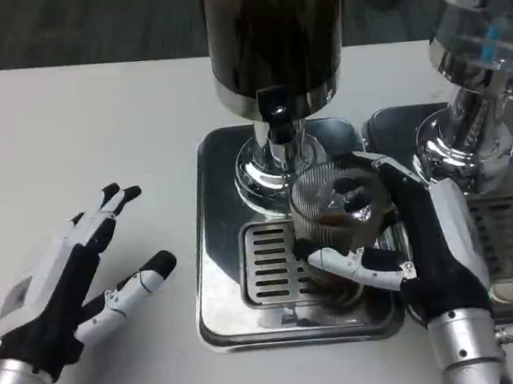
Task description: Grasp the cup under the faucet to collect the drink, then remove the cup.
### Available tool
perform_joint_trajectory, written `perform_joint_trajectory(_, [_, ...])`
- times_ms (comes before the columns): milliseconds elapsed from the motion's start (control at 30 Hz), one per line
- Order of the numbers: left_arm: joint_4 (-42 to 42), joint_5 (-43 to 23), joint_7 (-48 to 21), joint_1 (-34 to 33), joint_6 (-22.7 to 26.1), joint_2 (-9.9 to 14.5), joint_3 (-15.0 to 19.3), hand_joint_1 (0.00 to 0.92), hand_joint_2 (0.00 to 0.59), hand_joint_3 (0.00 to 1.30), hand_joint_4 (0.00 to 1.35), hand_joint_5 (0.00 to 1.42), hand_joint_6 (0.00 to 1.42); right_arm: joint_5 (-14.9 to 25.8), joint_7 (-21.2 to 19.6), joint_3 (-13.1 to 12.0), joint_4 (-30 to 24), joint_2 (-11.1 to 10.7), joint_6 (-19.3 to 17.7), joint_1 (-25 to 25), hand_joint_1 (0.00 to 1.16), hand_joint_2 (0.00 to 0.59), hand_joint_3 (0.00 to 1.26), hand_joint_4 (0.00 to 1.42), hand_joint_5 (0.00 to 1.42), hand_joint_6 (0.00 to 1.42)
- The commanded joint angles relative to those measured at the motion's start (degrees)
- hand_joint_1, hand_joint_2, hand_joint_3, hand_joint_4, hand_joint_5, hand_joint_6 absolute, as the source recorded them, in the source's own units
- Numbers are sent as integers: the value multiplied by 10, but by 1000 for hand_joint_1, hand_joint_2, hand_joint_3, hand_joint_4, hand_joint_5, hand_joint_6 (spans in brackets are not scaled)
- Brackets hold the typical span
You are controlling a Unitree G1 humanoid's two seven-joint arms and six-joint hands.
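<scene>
Head view:
- The cup, a ribbed clear glass with dark drink in its lower part, is held upright just above the drip tray, its long axis vertical.
- It is just right of and below the faucet, not squarely under the spout, so it looks already drawn a little aside.
- The right robot hand is gripping the cup from its right side: fingers are wrapping the near wall low down, the palm pressing the far right wall.
- The cup is lying directly left of that palm; judging by this, lifting it away calls for a pull toward the right or toward the robot, clear of the faucet.
- The left robot hand is hovering above the bench, well apart from the cup, fingers spread and holding nothing; the right is plainly nearer.
- Hidden: the cup's base behind the fingers, and its right wall behind the palm.
- Whether drink is flowing from the spout is too hard to make out.
- The second dispenser at right is cut off by the frame edge.
</scene>
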Motion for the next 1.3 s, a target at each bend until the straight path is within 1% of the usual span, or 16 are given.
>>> perform_joint_trajectory(33, [0,9,-3,-3,-11,6,-3,0,165,107,0,44,0,6,5,3,-34,-1,-4,10,1046,188,401,554,760,1067])
perform_joint_trajectory(100, [-6,13,-2,-1,-14,8,-3,0,165,107,0,44,0,7,13,3,-53,-3,-2,21,1046,188,408,565,766,1095])
perform_joint_trajectory(233, [-26,28,0,6,-24,17,-5,0,165,104,0,44,0,12,27,4,-96,-4,2,53,1046,188,412,570,781,1104])
perform_joint_trajectory(367, [-57,64,20,16,-36,32,-3,0,159,71,0,27,0,27,43,-3,-129,-3,7,73,1046,188,420,570,784,1120])
perform_joint_trajectory(567, [-128,125,30,50,-35,73,6,0,160,15,0,0,0,34,72,-4,-186,-10,12,103,1018,194,444,585,801,1144])
perform_joint_trajectory(667, [-170,143,33,88,-31,96,20,0,160,1,0,0,0,40,89,-3,-215,-14,14,119,1011,193,446,587,802,1156])
perform_joint_trajectory(800, [-202,153,32,127,-26,112,37,0,159,0,0,0,0,51,110,-1,-253,-17,21,139,1006,192,447,588,802,1161])
perform_joint_trajectory(867, [-217,157,36,155,-25,121,47,0,159,0,0,0,0,58,124,0,-274,-21,25,149,985,199,447,589,802,1166])
perform_joint_trajectory(933, [-231,159,40,181,-25,123,60,0,159,0,0,0,0,63,134,1,-288,-23,28,156,981,199,454,594,811,1169])
perform_joint_trajectory(1100, [-254,166,41,213,-13,117,75,0,166,0,0,0,0,80,167,0,-316,-34,35,168,979,199,459,595,812,1169])
perform_joint_trajectory(1233, [-260,164,40,218,-5,103,70,0,168,0,0,0,0,80,174,0,-321,-35,40,173,978,199,460,595,812,1169])
perform_joint_trajectory(1300, [-259,162,40,217,-2,98,68,0,168,0,0,0,0,78,173,0,-313,-33,41,169,978,199,460,598,812,1169])
